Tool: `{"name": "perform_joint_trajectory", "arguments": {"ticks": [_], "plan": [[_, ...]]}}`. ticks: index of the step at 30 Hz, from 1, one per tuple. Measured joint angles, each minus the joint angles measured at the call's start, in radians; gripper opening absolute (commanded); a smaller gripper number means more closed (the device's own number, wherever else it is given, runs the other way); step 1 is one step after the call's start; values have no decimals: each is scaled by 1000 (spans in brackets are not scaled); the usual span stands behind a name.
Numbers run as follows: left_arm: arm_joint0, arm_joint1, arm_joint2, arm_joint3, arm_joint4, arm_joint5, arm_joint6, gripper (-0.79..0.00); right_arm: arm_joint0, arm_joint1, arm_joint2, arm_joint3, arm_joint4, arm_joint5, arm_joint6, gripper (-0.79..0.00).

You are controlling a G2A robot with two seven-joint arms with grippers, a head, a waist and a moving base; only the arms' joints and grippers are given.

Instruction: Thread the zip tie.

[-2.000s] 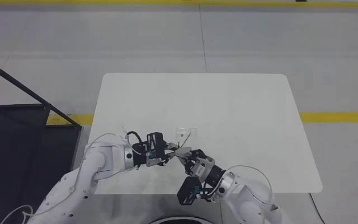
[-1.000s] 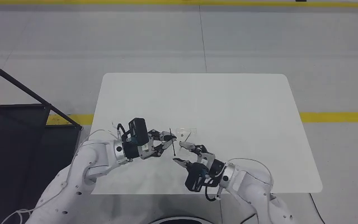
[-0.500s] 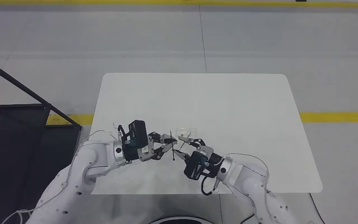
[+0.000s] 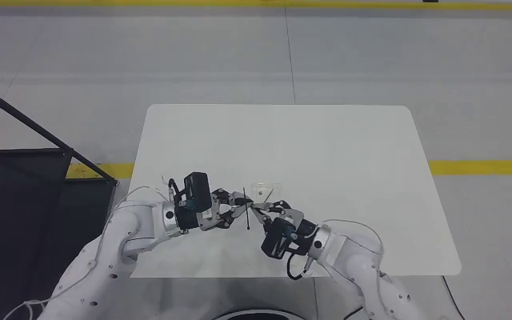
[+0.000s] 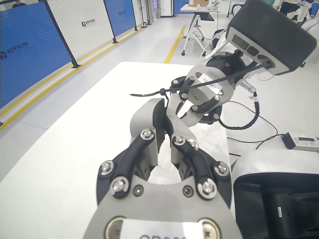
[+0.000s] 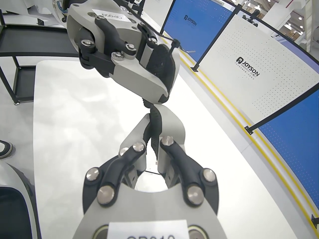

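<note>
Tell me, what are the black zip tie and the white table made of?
The zip tie looks like thin black plastic: it bows slightly and has a moulded head. The table looks like smooth white laminate or painted board, faintly glossy; I can't tell which.

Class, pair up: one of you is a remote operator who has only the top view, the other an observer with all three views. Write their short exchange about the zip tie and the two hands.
Operator: From the top, the zip tie is only a thin black line. Where's its head?
Observer: The left wrist view shows the head just past the left hand's shut fingertips, with a short end on one side and the long strap on the other.
Operator: And the right hand?
Observer: Its own wrist view shows the pads pressed together, tips almost touching the left hand's. What they pinch, I can't tell.
</note>
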Motion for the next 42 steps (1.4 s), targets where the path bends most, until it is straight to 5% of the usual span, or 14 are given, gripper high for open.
{"name": "perform_joint_trajectory", "arguments": {"ticks": [8,11,14,29,40,42], "plan": [[0,-2,-3,3,-4,-1,-2,-785,-5,0,2,-2,-4,3,-2,-785],[-2,-3,-4,8,-11,-3,-2,-560,-8,0,4,-2,-3,6,-3,-785],[-3,-4,-7,11,-18,-7,-6,-505,-11,0,8,-1,3,11,-2,-785],[-14,-4,-11,28,-46,-54,-51,-489,-31,-2,40,2,72,46,-15,-785],[-7,10,-66,132,-272,-150,-50,-434,-5,8,71,58,184,-153,-76,-785],[-13,19,-38,147,-384,-150,-91,-326,5,10,71,69,188,-203,-93,-785]]}}
